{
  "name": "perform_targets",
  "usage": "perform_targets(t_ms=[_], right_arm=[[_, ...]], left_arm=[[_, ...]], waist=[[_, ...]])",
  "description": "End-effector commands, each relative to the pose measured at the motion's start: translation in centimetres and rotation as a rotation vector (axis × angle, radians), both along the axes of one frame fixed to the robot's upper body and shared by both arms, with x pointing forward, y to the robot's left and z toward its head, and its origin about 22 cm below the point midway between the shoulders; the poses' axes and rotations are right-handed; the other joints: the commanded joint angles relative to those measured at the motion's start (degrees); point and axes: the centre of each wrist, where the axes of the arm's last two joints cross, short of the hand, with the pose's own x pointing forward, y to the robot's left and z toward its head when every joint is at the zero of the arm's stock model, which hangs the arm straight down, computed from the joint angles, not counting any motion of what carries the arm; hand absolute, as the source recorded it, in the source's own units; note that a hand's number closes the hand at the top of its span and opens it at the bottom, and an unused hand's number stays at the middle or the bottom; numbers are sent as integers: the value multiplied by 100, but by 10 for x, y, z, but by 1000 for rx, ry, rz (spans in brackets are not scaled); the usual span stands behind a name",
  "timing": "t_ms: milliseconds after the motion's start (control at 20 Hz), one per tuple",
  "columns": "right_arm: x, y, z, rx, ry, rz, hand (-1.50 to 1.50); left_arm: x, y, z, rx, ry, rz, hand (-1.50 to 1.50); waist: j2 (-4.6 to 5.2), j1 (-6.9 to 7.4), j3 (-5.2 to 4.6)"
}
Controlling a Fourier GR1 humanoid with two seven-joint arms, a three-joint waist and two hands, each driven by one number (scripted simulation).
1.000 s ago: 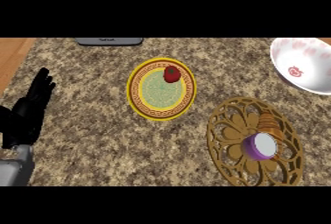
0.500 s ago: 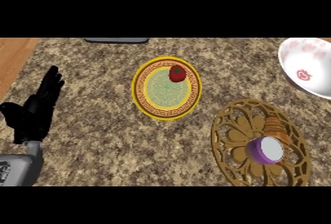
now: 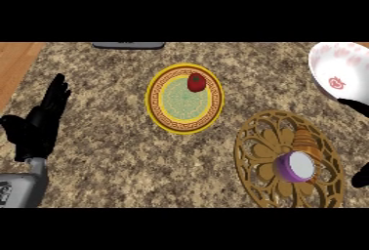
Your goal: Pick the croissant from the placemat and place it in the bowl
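— What is nearest on the counter [image 3: 108,166]?

— At the lower left, the grey left forearm [image 3: 20,188] comes in from the near edge. At the lower right edge a black bit of the right hand [image 3: 360,177] shows, just beside the rim of the placemat. So little of it is in view that one cannot tell whether it is open or closed.

— And the placemat itself?

— The placemat [image 3: 259,146] is round, gold and openwork, at the near right of the speckled brown counter. A small round thing with a purple rim and pale top [image 3: 296,166] sits on it.

— Where is the croissant?

— The croissant [image 3: 307,139] lies on the right half of the placemat, just behind the purple-rimmed thing and partly hidden by it. Both hands are apart from it.

— What about the left hand?

— The left hand [image 3: 39,124] stands above its forearm at the left of the view. It is black, with the fingers straight and close together, pointing away, and the thumb out to the side. It holds nothing and is well apart from the placemat.

— And farther back?

— Near the middle is a plate [image 3: 155,97] with a yellow patterned rim and a green centre. A red round fruit [image 3: 196,82] rests on its far right part. Beyond the placemat, at the far right, is the bowl [image 3: 338,68], white with pink marks and cut off by the view's edge. A dark grey flat thing [image 3: 130,45] lies at the far edge, and a wooden strip [image 3: 14,63] runs along the counter's left side.
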Motion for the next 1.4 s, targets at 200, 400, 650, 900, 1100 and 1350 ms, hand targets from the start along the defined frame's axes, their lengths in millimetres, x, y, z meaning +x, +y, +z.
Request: perform_targets(t_ms=[200, 400, 650, 900, 1100, 1350], right_arm=[[27, 18, -23, -93, 136, 50, -150], [19, 26, -37, -159, 17, 57, -150], [20, 45, -53, -160, -37, 59, -150], [16, 32, -74, -118, 47, 57, -150], [1, 35, -89, -133, 60, 58, -150], [-4, 22, -114, -136, 64, 45, -150]], left_arm=[[-14, 5, -9, -6, 16, 7, 0], [-10, 4, 14, -19, -2, 13, 0], [-8, -5, 0, -12, 9, 22, 0], [-19, 10, -3, -2, 1, 38, 0], [-6, 32, 10, -17, 12, 37, 0], [-10, 23, -8, -7, 26, 28, 0]], waist=[[-24, -85, 2], [-35, -124, 4], [-32, -132, 2], [-35, -139, 2], [-35, -166, 1], [-31, -159, 2]])
